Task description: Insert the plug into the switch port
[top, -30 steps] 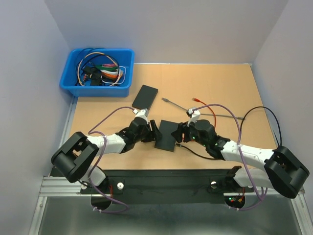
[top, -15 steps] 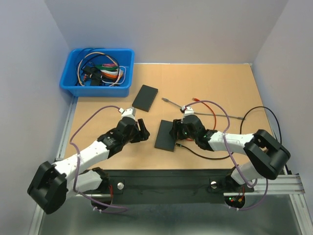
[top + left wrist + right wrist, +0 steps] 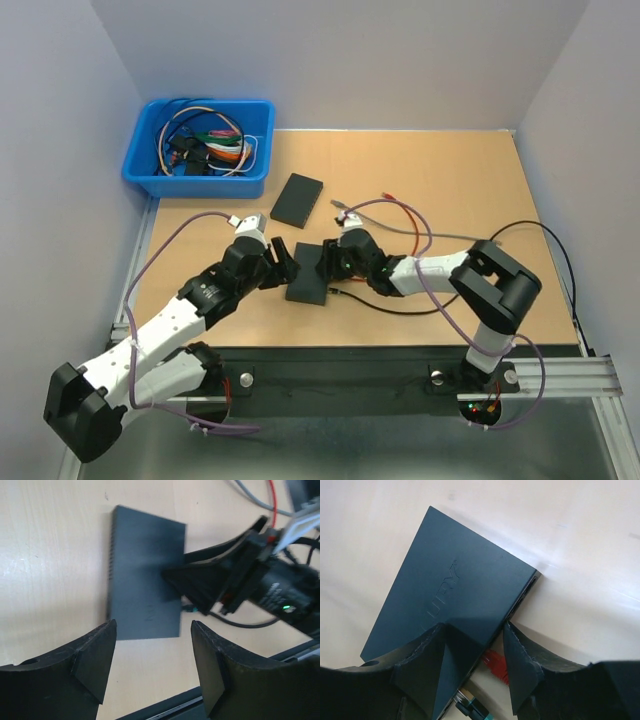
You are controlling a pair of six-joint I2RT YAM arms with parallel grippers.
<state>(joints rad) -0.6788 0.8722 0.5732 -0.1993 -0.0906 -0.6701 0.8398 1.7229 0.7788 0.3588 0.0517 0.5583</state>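
Observation:
The black switch point(image 3: 307, 274) lies flat on the table; it also shows in the left wrist view point(image 3: 145, 592) and the right wrist view point(image 3: 455, 587). My right gripper point(image 3: 336, 264) is at its right, port-side edge, one finger over the top face. It is part open, with a red plug point(image 3: 496, 663) between its fingers at that edge. A black cable with a teal-tipped plug point(image 3: 472, 707) sits at the same edge. My left gripper point(image 3: 283, 262) is open and empty just left of the switch, apart from it point(image 3: 152, 662).
A second black box point(image 3: 297, 198) lies behind the switch. A blue bin point(image 3: 200, 148) of cables stands at the back left. The red cable point(image 3: 418, 218), a grey cable point(image 3: 375, 213) and a black cable point(image 3: 400, 306) trail over the table right of the switch.
The switch has slid left with my right gripper pressed against its edge. My left gripper has drawn back to the left and stays open.

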